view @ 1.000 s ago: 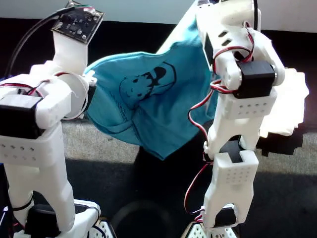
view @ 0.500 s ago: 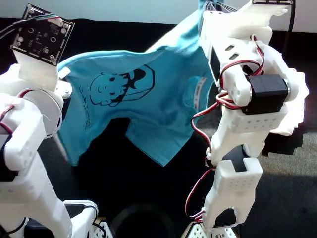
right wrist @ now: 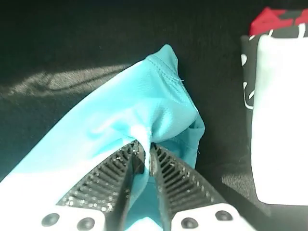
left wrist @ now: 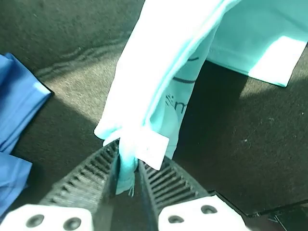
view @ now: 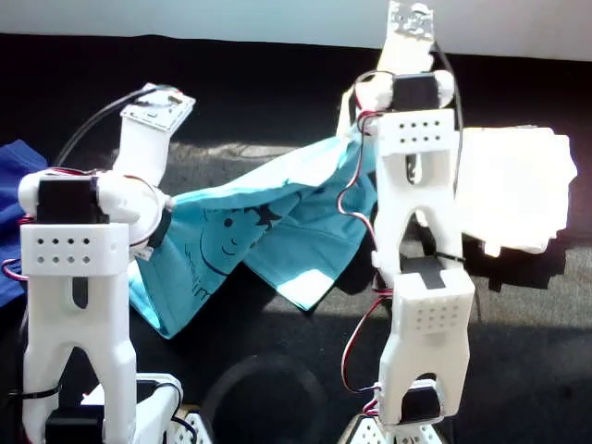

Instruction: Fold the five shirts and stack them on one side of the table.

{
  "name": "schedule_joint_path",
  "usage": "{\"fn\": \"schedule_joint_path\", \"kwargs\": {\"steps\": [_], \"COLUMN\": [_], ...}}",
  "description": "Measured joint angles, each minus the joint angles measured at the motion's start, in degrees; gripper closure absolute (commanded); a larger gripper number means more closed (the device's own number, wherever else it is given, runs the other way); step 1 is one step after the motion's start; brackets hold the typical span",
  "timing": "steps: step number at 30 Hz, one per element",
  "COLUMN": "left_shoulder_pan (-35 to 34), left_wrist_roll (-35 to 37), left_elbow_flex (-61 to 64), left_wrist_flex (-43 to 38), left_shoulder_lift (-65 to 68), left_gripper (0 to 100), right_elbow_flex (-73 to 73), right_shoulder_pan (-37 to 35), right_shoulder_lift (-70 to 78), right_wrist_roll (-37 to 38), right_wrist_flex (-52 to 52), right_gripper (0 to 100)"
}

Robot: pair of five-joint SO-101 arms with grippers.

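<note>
Desk: You see a dark, felt-like desk (view: 518,351) crossed by a band of sunlight near the arms' upper links.
Room: A pale wall strip (view: 231,18) runs along the desk's far edge.
Teal shirt: The teal shirt (view: 268,236) hangs stretched between your two grippers over the middle of the desk. Its printed face is toward the high camera and its lower folds sag toward the surface.
Left gripper: Your left gripper (left wrist: 127,154) is closed on a bunched corner of the teal shirt, with the cloth pinched between its ribbed fingers.
Right gripper: Your right gripper (right wrist: 146,149) is clamped on a gathered fold at the shirt's other end.
Blue shirt: A blue shirt (view: 14,185) lies at the desk's left edge, apart from the teal shirt.
Folded pile: A white folded pile (view: 509,190) lies in full sun just beside your right arm, and red and black fabric shows at one corner of it.
</note>
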Motion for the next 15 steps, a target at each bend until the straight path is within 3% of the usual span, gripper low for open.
{"fn": "schedule_joint_path", "kwargs": {"steps": [8,15], "left_shoulder_pan": [0.0,0.0], "left_wrist_roll": [0.0,0.09], "left_elbow_flex": [20.75,31.12], "left_wrist_flex": [-10.73,-19.87], "left_shoulder_lift": [0.0,0.09], "left_gripper": [99,99], "right_elbow_flex": [10.81,16.0], "right_shoulder_pan": [-2.46,-4.66], "right_shoulder_lift": [5.63,5.63], "right_wrist_roll": [0.0,0.0], "right_wrist_flex": [0.79,1.49], "right_gripper": [99.1,99.1]}}
